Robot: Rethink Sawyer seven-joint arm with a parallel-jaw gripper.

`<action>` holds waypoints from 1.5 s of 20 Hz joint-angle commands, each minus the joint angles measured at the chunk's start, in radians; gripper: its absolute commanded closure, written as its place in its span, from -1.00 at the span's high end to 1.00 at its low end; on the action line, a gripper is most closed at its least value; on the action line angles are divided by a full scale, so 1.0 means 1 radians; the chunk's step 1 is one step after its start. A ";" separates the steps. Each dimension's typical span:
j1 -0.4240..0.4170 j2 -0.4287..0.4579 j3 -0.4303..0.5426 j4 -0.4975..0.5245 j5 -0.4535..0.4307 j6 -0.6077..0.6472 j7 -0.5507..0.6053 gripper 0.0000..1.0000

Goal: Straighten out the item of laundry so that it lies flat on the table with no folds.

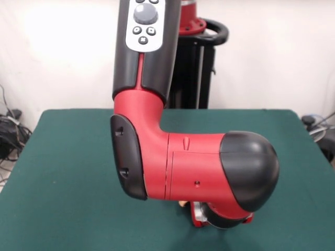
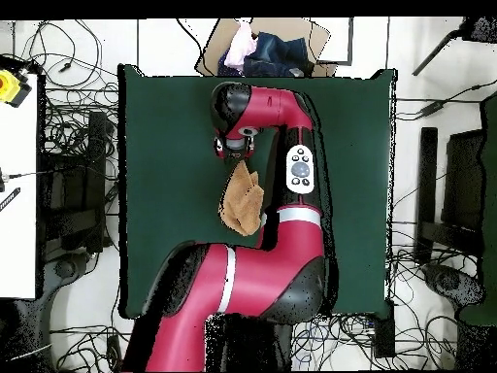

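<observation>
Towel bunched up on the green table, under the red arm

No words to read anywhere; peach and crumpled, hanging in a lump by the gripper; in the front view only a tiny peach bit seen under the arm; cannot tell if gripper is open or closed.

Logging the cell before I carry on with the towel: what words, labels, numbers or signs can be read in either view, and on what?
None can be read in either view.
Button panel on the arm: a round knob and small buttons with marks too small to read.
Same panel from overhead: unreadable.
Towel, table, yellow object at the side: no text visible.
</observation>
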 commanded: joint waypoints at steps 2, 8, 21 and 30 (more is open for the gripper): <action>0.011 -0.028 -0.074 0.134 -0.059 -0.016 0.120 1.00; 0.025 -0.082 -0.114 0.212 -0.045 0.016 0.118 1.00; 0.040 -0.040 -0.144 0.155 -0.045 0.064 0.096 1.00; 0.042 -0.024 -0.148 0.124 -0.034 0.069 0.081 1.00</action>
